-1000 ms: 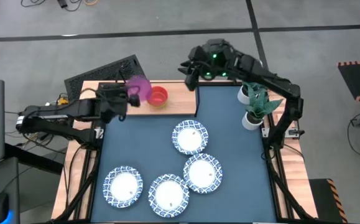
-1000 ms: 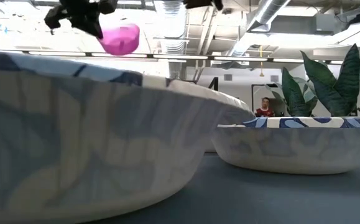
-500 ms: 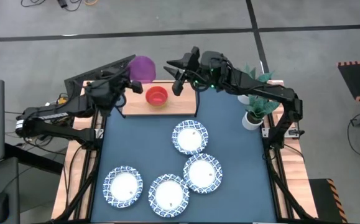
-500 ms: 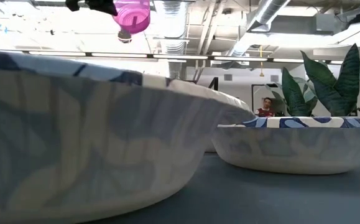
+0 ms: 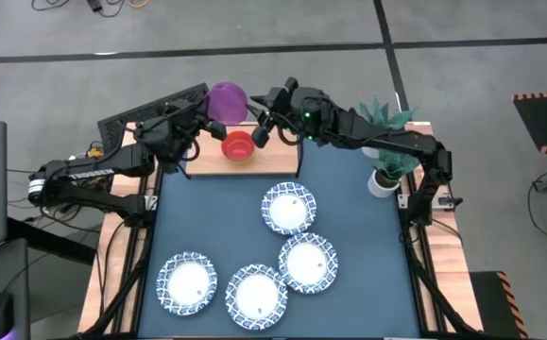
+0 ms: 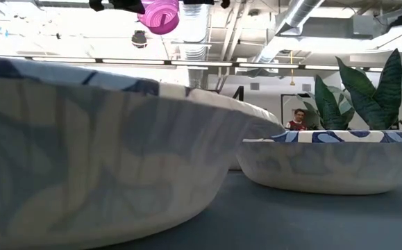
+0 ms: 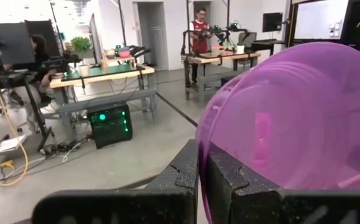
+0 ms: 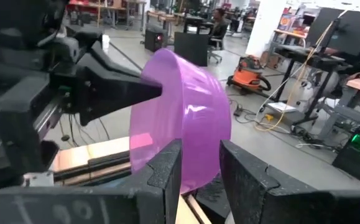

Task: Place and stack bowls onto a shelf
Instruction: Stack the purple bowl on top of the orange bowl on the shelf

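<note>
Two grippers meet above the table's far edge: the left gripper [image 5: 200, 121] fingers pinch the magenta bowl [image 5: 227, 101] rim, the right gripper [image 5: 262, 121] fingers stand apart around its opposite rim, so an early release would likely drop it near the red bowl [image 5: 239, 145].

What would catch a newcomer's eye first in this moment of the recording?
The magenta-purple bowl, held up on edge above the far end of the table, the left gripper shut on its rim while the right gripper sets its fingers astride the opposite rim. Next, four white bowls with blue patterned rims spread over the blue table, and a red bowl on the wooden shelf.
</note>
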Available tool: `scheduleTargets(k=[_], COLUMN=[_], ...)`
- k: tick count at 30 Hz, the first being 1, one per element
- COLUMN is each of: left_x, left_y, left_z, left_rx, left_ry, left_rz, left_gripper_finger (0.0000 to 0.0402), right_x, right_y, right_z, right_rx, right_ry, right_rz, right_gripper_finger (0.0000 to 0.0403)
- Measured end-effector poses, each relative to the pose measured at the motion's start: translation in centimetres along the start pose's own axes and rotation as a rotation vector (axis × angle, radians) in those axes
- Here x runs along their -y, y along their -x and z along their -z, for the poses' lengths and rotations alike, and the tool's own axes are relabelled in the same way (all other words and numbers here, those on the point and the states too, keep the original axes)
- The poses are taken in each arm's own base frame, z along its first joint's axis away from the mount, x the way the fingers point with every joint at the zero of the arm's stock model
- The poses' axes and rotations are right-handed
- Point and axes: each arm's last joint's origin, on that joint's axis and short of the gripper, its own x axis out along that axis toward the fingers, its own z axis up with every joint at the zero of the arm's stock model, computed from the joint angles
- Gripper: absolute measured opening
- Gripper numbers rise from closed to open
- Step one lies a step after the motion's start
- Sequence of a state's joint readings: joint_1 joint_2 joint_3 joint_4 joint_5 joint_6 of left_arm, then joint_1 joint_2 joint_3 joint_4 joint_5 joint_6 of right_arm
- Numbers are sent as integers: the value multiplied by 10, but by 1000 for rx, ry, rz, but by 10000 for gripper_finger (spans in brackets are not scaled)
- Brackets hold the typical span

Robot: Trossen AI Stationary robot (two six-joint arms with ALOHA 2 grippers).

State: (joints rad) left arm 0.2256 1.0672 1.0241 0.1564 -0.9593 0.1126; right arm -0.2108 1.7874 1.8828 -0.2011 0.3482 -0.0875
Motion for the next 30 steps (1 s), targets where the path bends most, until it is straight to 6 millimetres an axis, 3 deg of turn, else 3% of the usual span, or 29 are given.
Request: scheduleTargets(k=[10,22,30], left_x=[1,0,1], left_y=[0,-1,-1], left_z=[0,-2,-2], left_rx=[0,14,19], left_ry=[-36,-19,-7], left_rz=[7,7,41], left_gripper_finger=[0,0,0], right_x=[2,-7,-1], right_y=[6,0,-3], right_z=[-13,-6,-2], right_rx=[60,44,9], right_ry=[-22,-15,-5], right_rz=[6,-9,41], right_gripper_finger=[134,134,132])
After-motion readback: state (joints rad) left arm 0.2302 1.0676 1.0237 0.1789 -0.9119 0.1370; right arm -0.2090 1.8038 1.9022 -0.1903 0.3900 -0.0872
